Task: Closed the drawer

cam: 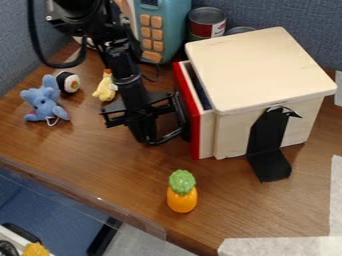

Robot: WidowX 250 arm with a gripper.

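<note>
Drawer (195, 137), its face red, sits in the side of a pale wooden box (264, 70) on the bench (107, 172), and we see it standing slightly out, with a narrow dark opening along its top between the face and the box's lid. The red face looks toward the black arm (123, 65), which comes in from the upper left of our view and slopes steeply down to the right, its upper joint high over the bench and its lower part leaning toward the box. At its end the gripper (161, 138) hangs low over the bench, pointing downward, with its wide black crosspiece reaching out to both sides. Its right side is right up at the drawer's red face; we cannot be sure whether the two touch. How the jaws stand, open or closed, we cannot tell from this angle.

To the left of the arm we find a blue plush toy (45, 101), with a toy sushi roll (69, 82) just beside it and a small yellow toy (105, 89) nearer the arm. Behind the arm stands a teal toy phone (172, 27) with tan buttons, and beside it a can (206, 24) with a red and green label. Against the near side of the box leans a black bent plate (269, 135), its foot flat on the bench. Nearer to us, a toy pineapple (182, 195) stands upright.
</note>
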